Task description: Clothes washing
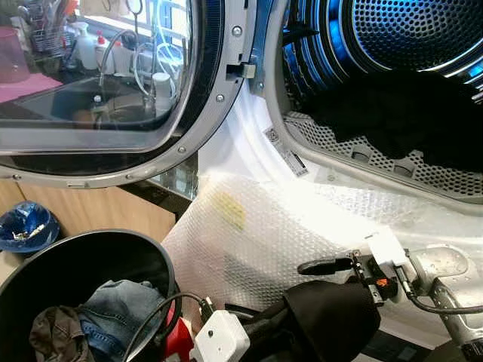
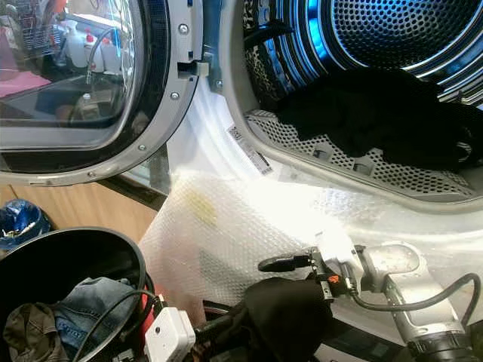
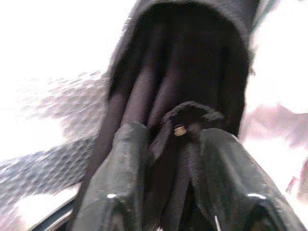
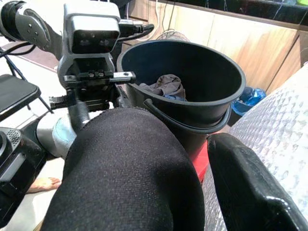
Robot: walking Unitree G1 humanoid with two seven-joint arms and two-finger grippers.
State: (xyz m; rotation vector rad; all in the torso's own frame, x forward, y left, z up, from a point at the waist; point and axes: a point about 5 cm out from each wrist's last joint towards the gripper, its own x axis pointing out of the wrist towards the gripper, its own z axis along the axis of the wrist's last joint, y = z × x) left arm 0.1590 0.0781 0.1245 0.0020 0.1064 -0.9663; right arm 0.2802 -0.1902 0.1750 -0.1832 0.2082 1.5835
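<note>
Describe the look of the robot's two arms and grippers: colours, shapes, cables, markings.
The right arm is silver metal with rounded joints; a black cable loops beside it, and a white block and small orange mark sit at the wrist. The right gripper has long black fingers. The left arm carries a white boxy camera module with black cables. The left gripper has glossy black fingers.

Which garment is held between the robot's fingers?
The black garment in front of the washer, pinched by the left gripper; the jeans lie in the black bucket.

drum (image 1: 407,30): perforated shiny metal
garment (image 1: 332,317): matt black knit cloth
bucket (image 4: 192,72): smooth black plastic
wrap (image 1: 249,241): bubbled clear plastic
</note>
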